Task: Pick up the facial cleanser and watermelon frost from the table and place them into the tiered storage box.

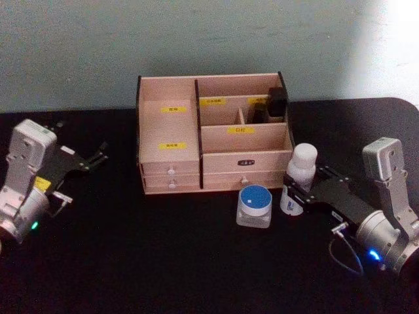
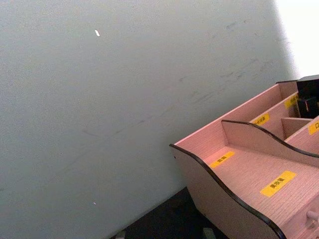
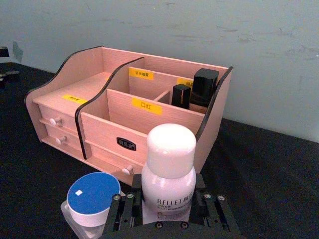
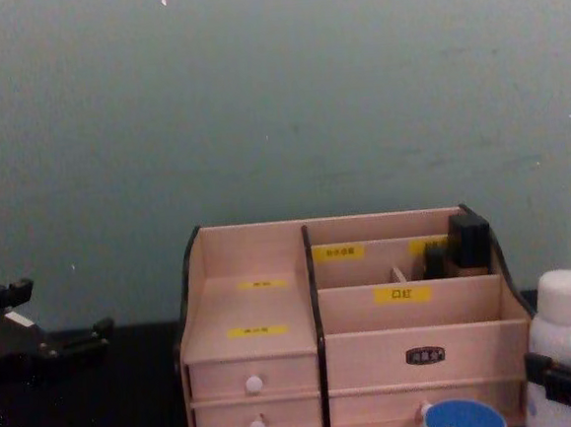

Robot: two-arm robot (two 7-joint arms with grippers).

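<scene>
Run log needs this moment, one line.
right gripper: shut on facial cleanser | left gripper: open, parked left | watermelon frost: on table | tiered storage box: neither inside

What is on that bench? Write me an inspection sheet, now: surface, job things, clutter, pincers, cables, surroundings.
Surface: black table.
Job's things: facial cleanser upright, just right of the watermelon frost; both stand on the table in front of the tiered storage box, neither inside yet.
Clutter: dark containers in the box's rear right compartment.
Pincers: right pincer apparently closed on the facial cleanser's mid-body; left pincer open, idle, left of the box.
Cables: thin loop beside the right wrist.
Surroundings: plain pale wall behind.
</scene>
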